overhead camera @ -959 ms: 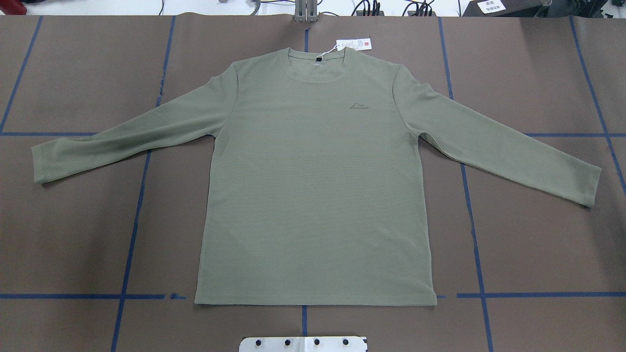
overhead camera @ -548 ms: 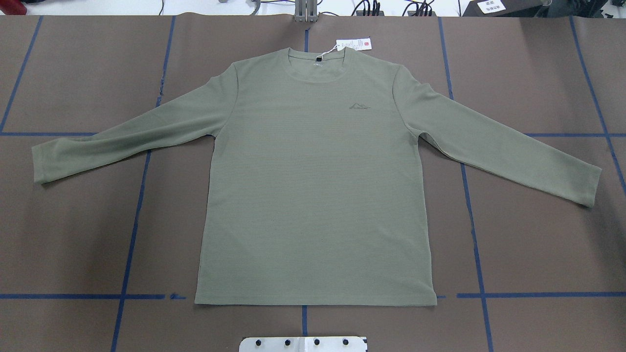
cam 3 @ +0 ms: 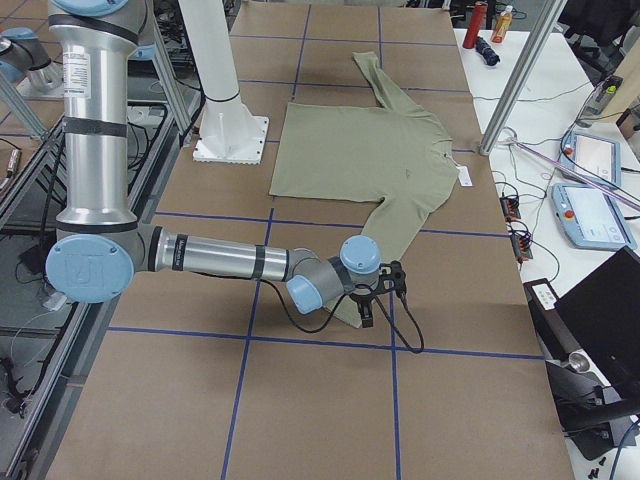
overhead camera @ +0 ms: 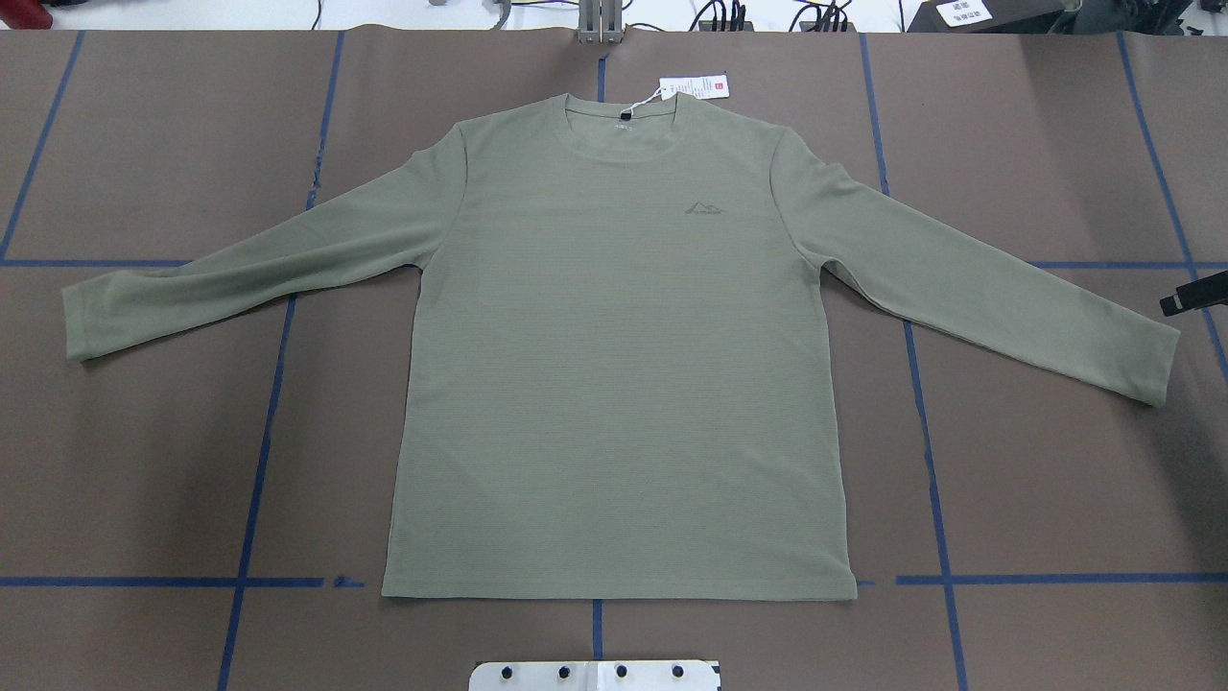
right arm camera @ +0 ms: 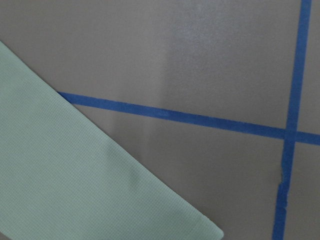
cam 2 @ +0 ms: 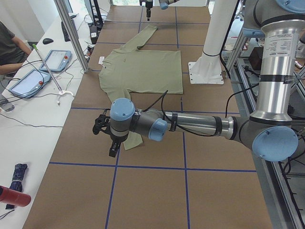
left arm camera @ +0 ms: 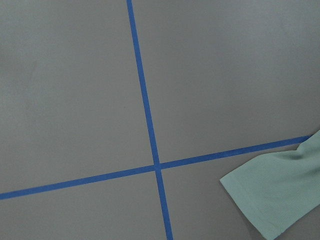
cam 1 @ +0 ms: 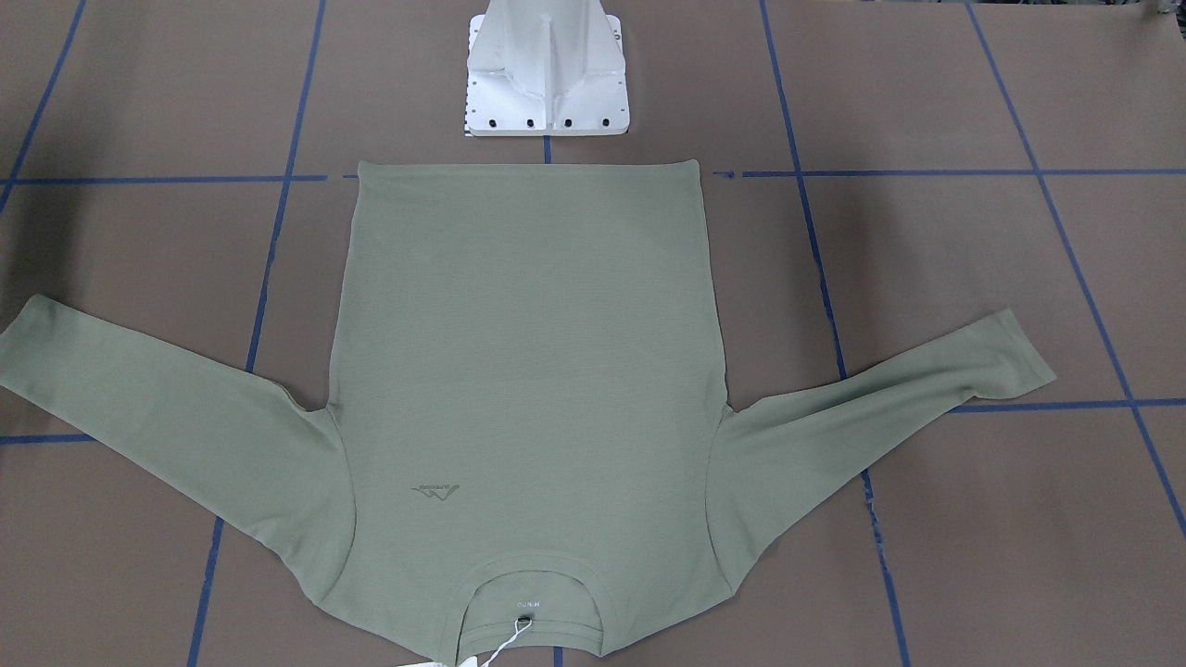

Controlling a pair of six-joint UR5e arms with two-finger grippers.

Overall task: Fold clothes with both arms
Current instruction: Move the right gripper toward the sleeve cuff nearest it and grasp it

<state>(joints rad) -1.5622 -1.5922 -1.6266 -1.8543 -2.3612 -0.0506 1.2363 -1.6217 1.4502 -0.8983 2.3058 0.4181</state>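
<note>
The sage-green long-sleeved shirt (overhead camera: pixel 614 365) lies flat and face up on the brown table, sleeves spread, collar and white hang tag (overhead camera: pixel 694 86) at the far side. It also shows in the front view (cam 1: pixel 528 352). A black tip of my right gripper (overhead camera: pixel 1190 299) pokes in by the right sleeve cuff (overhead camera: pixel 1156 365); I cannot tell if it is open or shut. It hovers over that cuff in the right side view (cam 3: pixel 375 295). My left gripper (cam 2: pixel 112 143) hangs over the left cuff (left arm camera: pixel 280 195); I cannot tell its state. The right wrist view shows the sleeve (right arm camera: pixel 75 190), bare table and blue tape lines.
The white pedestal base (cam 1: pixel 547 83) stands at the shirt's hem side. Blue tape lines (overhead camera: pixel 259 461) grid the table. An operators' bench with tablets (cam 2: pixel 52 62) and cables runs along the far side, where a person (cam 2: pixel 9 47) sits.
A black tip of my right gripper has come into the overhead view at the right edge, near the right sleeve cuff. The shirt has not moved.
</note>
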